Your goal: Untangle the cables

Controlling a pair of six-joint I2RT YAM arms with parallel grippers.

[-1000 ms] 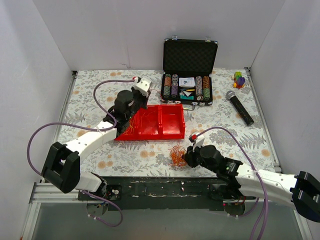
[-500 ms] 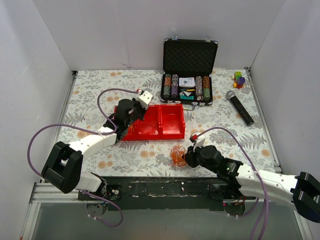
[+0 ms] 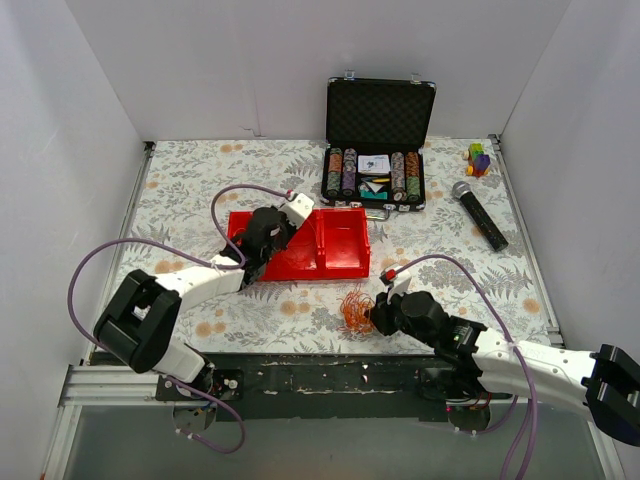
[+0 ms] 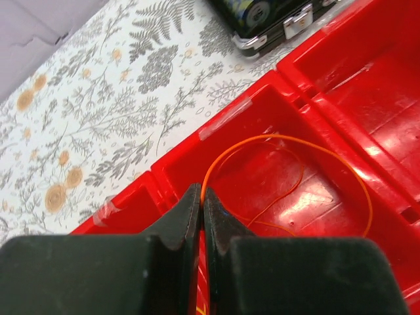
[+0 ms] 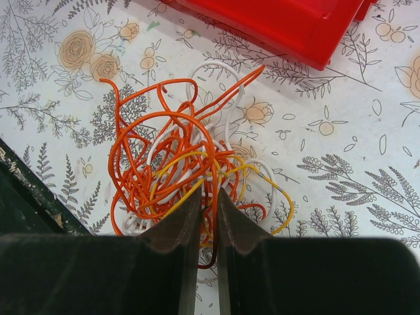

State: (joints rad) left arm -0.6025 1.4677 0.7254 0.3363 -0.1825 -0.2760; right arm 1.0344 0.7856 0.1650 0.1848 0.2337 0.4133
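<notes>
The cables are a clump of orange, yellow and white strands (image 3: 352,310) lying on the floral table in front of the red tray (image 3: 345,245). In the right wrist view the clump (image 5: 190,164) sits just ahead of my right gripper (image 5: 210,200), whose jaws are closed on an orange strand at its near edge. My left gripper (image 3: 262,240) is over the tray's left compartment. In the left wrist view it (image 4: 202,197) is shut on one thin orange strand (image 4: 289,141) that loops across the tray floor (image 4: 367,98).
An open black case of poker chips (image 3: 378,175) stands behind the tray, its corner showing in the left wrist view (image 4: 262,16). A microphone (image 3: 480,215) and coloured blocks (image 3: 479,158) lie at the back right. White walls enclose the table.
My left gripper has moved toward the near side and lower over the tray's left compartment, and the tray has not shifted. The right arm and the clump have not moved.
</notes>
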